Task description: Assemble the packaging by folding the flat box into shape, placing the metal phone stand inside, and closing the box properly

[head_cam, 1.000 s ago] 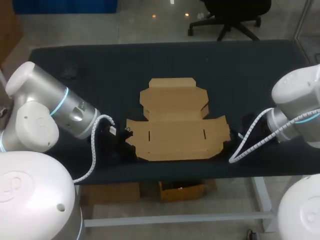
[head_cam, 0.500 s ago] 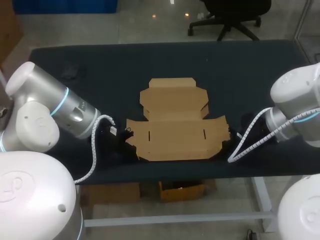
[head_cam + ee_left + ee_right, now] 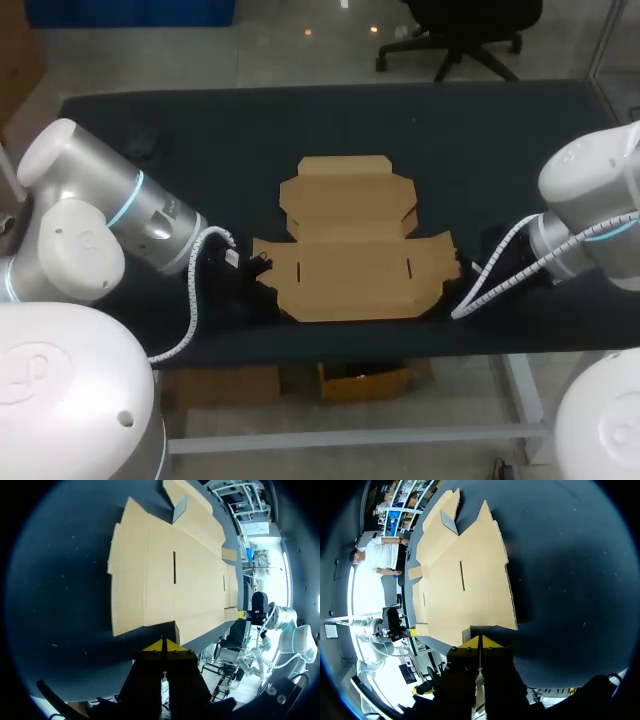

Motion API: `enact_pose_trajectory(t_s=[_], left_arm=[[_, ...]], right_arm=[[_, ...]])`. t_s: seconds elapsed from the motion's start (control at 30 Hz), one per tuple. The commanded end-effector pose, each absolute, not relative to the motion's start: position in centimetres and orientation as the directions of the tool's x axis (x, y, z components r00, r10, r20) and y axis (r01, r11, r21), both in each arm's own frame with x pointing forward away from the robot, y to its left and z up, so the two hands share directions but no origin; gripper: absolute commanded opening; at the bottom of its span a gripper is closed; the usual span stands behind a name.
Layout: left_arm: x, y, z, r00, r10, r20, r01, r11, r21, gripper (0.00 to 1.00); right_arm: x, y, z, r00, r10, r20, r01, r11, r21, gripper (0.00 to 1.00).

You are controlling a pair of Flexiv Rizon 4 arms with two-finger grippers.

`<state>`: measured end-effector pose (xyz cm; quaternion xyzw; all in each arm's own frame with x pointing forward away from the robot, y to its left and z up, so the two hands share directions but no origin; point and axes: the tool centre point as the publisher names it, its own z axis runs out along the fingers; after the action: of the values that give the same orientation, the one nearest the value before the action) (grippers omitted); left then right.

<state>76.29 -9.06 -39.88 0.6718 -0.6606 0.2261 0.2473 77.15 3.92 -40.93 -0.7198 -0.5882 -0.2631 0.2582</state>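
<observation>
Left gripper (image 3: 164,646) has its yellow tips pressed together into a point, nothing between them as far as I can see. Right gripper (image 3: 479,642) is the same deal, tips closed up tight. Just ahead of each pair of tips is a near corner of the flat box (image 3: 350,245). The left tips sit right by one end of its near edge and the right tips by the other end, so the cardboard lies between the two grippers. Whether either tip actually touches the cardboard edge, can't tell. The box is fully unfolded and lying flat, with two thin slits (image 3: 174,567) cut in the panel nearest the fingers. Farther out from the fingers, one little flap (image 3: 180,509) sticks up a bit. Beyond the box's far edge there's a wide stretch of bare dark table (image 3: 480,140), plus open cloth out to the side of each gripper. The left arm (image 3: 150,225) and right arm (image 3: 590,200) come in low from the left and right sides of the table, each with a coiled white cable (image 3: 190,300) trailing behind it.
</observation>
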Motion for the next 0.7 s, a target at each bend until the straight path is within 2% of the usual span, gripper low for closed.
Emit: enact_pose_trajectory(t_s=[0.03, 0.7], left_arm=[[76.3, -9.4, -39.7, 0.020, -0.783, 0.622, -1.000, -0.002, 0.030, 0.00], [76.5, -10.8, -39.0, -0.027, -0.806, 0.591, -0.999, 0.035, 0.002, 0.00]], right_arm=[[77.2, 3.9, -40.6, 0.176, 0.713, 0.679, 0.982, -0.179, -0.066, 0.00], [77.2, 4.5, -40.1, 0.205, 0.731, 0.651, 0.976, -0.204, -0.078, 0.00]])
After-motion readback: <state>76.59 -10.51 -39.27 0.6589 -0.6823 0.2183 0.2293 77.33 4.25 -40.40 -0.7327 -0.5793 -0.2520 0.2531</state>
